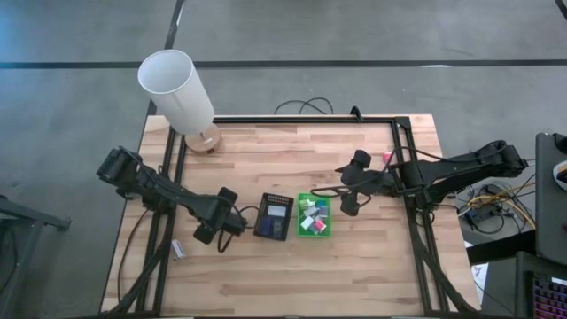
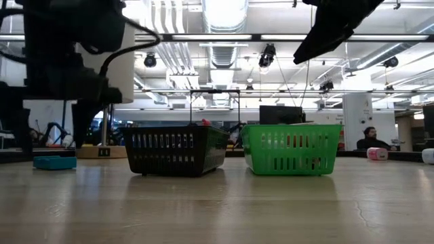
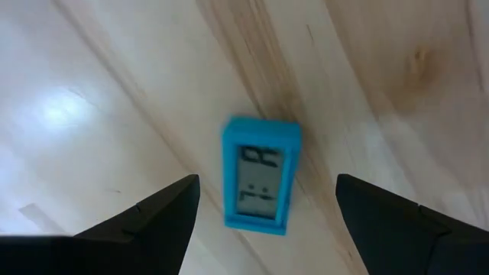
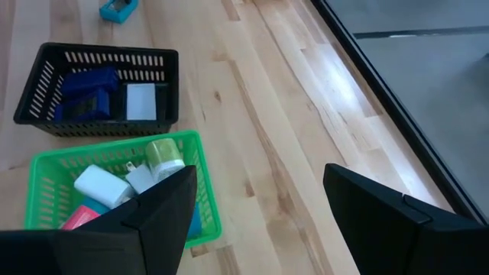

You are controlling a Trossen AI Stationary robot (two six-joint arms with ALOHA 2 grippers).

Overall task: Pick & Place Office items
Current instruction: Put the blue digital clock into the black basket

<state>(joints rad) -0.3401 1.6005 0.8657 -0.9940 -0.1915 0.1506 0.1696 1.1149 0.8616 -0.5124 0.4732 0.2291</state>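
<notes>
The left gripper is hovering with fingers spread over a small blue digital clock lying on the wooden table. Farther right, the right gripper is hanging with fingers apart just beside the green basket holding white, pink and teal office items, next to the black basket.

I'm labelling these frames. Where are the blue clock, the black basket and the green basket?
blue clock (image 3: 260,173): left wrist view, on its screen.
black basket (image 4: 149,56): right wrist view, on its far rim.
green basket (image 2: 290,150): low view, on its slotted front wall.
</notes>
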